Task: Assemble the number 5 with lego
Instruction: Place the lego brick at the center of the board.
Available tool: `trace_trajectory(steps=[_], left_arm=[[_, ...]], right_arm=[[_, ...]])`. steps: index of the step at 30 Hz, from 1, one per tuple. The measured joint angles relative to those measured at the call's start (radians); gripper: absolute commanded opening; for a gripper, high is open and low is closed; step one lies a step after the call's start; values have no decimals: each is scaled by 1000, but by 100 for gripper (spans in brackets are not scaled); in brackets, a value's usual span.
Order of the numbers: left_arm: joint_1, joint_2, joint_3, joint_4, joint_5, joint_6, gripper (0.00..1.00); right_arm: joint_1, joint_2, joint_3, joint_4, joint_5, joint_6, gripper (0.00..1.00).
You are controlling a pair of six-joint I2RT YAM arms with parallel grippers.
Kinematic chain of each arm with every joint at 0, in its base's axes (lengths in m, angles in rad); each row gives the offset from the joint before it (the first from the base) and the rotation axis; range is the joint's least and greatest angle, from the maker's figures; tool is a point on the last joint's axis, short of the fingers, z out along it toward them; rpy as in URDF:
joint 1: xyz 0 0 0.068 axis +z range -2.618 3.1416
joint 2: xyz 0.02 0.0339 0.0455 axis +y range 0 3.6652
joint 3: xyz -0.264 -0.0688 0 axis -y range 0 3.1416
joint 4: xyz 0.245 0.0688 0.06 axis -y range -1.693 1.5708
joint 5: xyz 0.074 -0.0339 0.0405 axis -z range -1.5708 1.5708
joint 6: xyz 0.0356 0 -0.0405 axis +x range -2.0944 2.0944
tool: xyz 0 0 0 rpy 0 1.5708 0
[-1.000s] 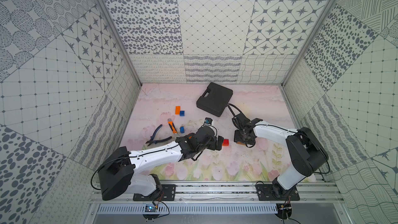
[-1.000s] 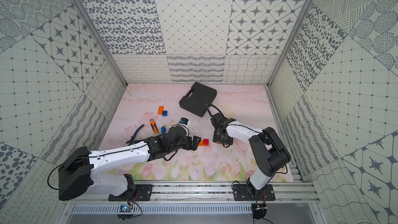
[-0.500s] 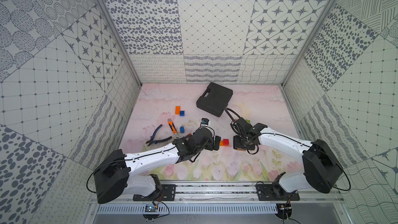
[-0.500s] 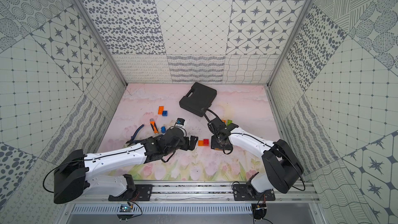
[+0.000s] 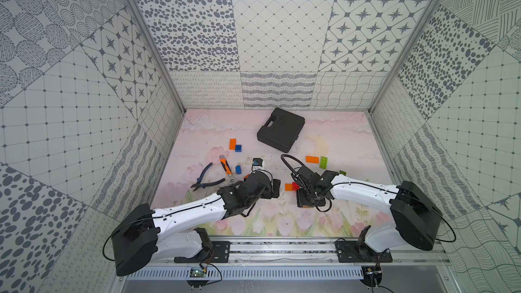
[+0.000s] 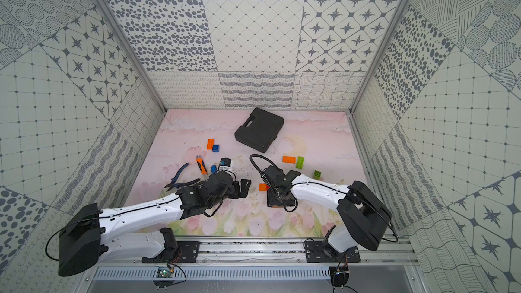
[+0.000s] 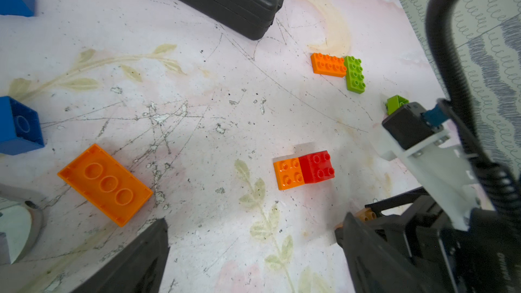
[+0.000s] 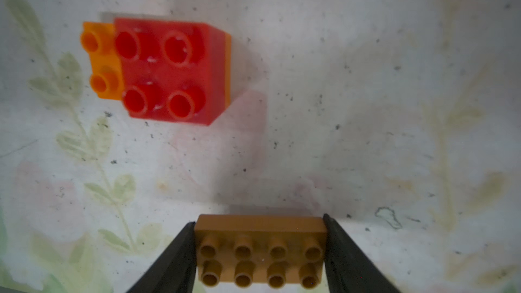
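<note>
Near the lower middle of the pink flowered desk (image 5: 346,136) in both top views, the right jaws point down and grip a long brown brick (image 8: 260,252) by its two short ends, studs toward the wrist camera. From above only a sliver of it shows under the black wrist, and whether it touches the desk cannot be told. Just up and left of it in the frame lies a red square brick (image 5: 295,185), pressed onto one half of a long orange base brick (image 5: 288,187) whose other four studs are bare. Left of that stack and apart from it, the left jaws stand wide open over bare desk with nothing between them. Right of centre, a second orange brick (image 5: 312,159) lies against a long green brick (image 5: 323,162) set crosswise to it, and a small green brick (image 6: 317,174) sits alone lower right of the pair. Toward the upper left of the desk a third orange brick (image 5: 232,144) touches a blue square brick (image 5: 238,148). Below them another blue brick (image 5: 238,169) lies beside an orange-handled tool (image 5: 225,165), with blue-handled pliers (image 5: 204,177) further left. An overturned orange brick (image 7: 105,184), hollow side up, lies close by the left wrist. A black case (image 5: 281,129) rests at the top centre.
</note>
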Motion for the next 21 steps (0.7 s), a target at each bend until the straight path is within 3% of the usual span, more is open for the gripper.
trace_trajectory(steps=[9, 21], left_arm=[[14, -81, -78, 7, -27, -36, 100], [23, -82, -81, 5, -35, -96, 100]], right_arm=[[20, 77, 38, 15, 8, 11, 63], [22, 93, 49, 4, 25, 27, 63]])
